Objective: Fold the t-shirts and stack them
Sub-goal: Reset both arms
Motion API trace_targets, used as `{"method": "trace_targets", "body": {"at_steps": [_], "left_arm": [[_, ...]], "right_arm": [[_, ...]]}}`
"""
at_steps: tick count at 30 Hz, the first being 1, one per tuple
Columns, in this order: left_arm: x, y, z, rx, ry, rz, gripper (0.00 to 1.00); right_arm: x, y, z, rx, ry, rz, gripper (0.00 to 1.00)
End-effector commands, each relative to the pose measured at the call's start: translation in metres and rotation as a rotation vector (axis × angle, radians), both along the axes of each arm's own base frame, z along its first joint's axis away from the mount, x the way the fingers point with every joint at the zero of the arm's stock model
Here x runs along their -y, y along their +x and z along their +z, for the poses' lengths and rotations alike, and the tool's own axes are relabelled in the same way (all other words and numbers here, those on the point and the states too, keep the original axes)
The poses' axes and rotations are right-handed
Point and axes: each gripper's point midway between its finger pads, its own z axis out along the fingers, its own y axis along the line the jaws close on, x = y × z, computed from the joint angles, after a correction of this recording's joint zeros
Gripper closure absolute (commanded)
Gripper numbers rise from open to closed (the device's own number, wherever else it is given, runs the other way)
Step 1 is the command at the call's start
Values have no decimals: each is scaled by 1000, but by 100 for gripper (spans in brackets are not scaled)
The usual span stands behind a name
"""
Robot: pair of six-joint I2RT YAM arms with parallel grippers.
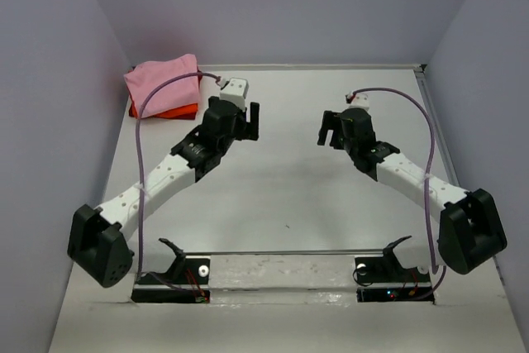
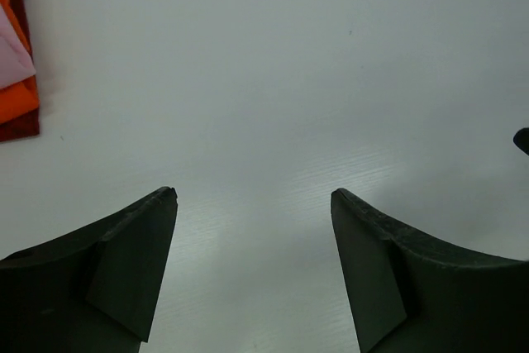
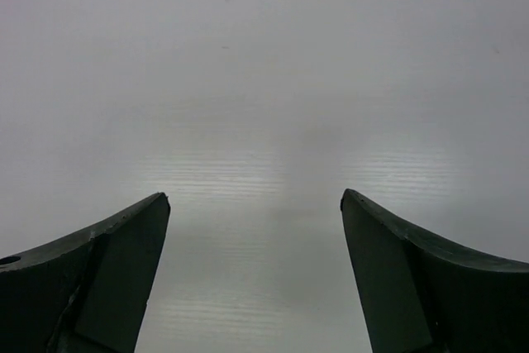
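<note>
Three t-shirts lie stacked on the white table, far-left corner; left tool, right tool released.

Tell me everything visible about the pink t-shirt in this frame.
The pink t-shirt is soft, light-pink cloth, folded into a compact, slightly rumpled rectangle. It lies flat on top of the folded orange-red t-shirt, whose edge shows beneath its near side, at the far left corner of the table by the wall. Nothing else touches it.
</note>
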Motion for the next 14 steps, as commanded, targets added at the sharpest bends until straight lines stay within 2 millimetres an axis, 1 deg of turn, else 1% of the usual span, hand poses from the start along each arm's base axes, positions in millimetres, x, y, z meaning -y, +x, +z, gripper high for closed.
{"method": "trace_targets", "body": {"at_steps": [1,2,3,4,5,7,9,10,14], "left_arm": [[-35,-12,42,198,-48,90,13],[-35,-15,49,230,-61,75,11],[-41,-18,64,280,-69,92,9],[-47,-18,68,293,-69,121,9],[-54,-18,67,302,-47,147,7],[-61,-15,62,294,-10,185,5],[-60,-14,60,289,-2,181,4],[-56,-13,56,277,-3,162,4],[-51,-11,50,258,-12,152,4]], "right_arm": [[19,14,-26,-78,-21,-77,10],[24,17,-31,-86,-24,-107,9],[20,16,-40,-104,-25,-85,9],[20,17,-39,-97,-17,-89,9],[21,17,-47,-115,-29,-98,9],[21,17,-51,-126,-36,-100,9],[20,16,-51,-125,-35,-82,10],[20,16,-51,-118,-29,-86,10],[21,14,-45,-101,-29,-79,12]]}}
